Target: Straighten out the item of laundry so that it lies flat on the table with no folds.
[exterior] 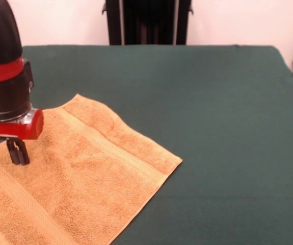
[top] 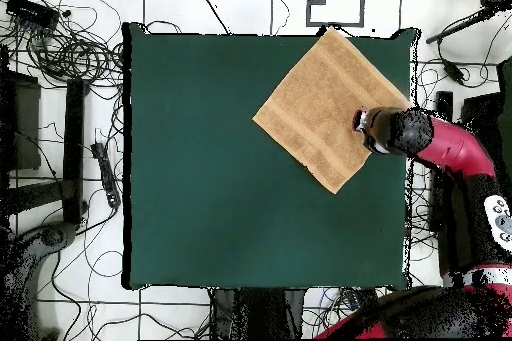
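— Where do we stand?
— Our gripper [exterior: 18,159] has its fingers pressed together, tips on the towel [exterior: 80,178] near one edge.
— And the cloth beyond the fingers?
— It spreads diagonally away across the table [exterior: 212,102], looking nearly flat.

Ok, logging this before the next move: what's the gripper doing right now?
Gripper: shut, fingers together, tips down at the towel; whether it pinches any cloth cannot be told.
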Controlling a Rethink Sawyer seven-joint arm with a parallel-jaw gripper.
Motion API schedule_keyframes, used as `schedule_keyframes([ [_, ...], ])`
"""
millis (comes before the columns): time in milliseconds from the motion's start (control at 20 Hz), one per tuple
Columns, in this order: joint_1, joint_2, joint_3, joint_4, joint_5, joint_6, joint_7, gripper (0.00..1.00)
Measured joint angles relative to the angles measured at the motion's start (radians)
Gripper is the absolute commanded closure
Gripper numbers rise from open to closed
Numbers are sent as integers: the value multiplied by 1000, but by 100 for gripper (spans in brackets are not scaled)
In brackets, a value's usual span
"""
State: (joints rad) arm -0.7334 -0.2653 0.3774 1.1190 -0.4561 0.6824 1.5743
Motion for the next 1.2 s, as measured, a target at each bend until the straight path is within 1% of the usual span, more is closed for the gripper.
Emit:
schedule_keyframes([
  [200, -6, 4, 11, -10, -4, -1, 0, 100],
  [350, 11, 18, 5, -52, -5, 38, 0, 100],
  [450, 37, 47, 0, -134, -5, 128, 0, 100],
  [600, 58, 82, 0, -224, -2, 229, 0, 100],
  [700, 83, 125, 0, -331, 0, 335, 0, 100],
  [750, 92, 140, 0, -371, 0, 367, 0, 100],
  [800, 96, 146, 0, -386, -1, 377, 0, 100],
  [900, 117, 177, -1, -461, -4, 410, 0, 100],
  [950, 139, 205, -1, -531, -12, 413, 0, 100],
  [1200, 173, 253, -1, -647, -14, 394, 0, 100],
])
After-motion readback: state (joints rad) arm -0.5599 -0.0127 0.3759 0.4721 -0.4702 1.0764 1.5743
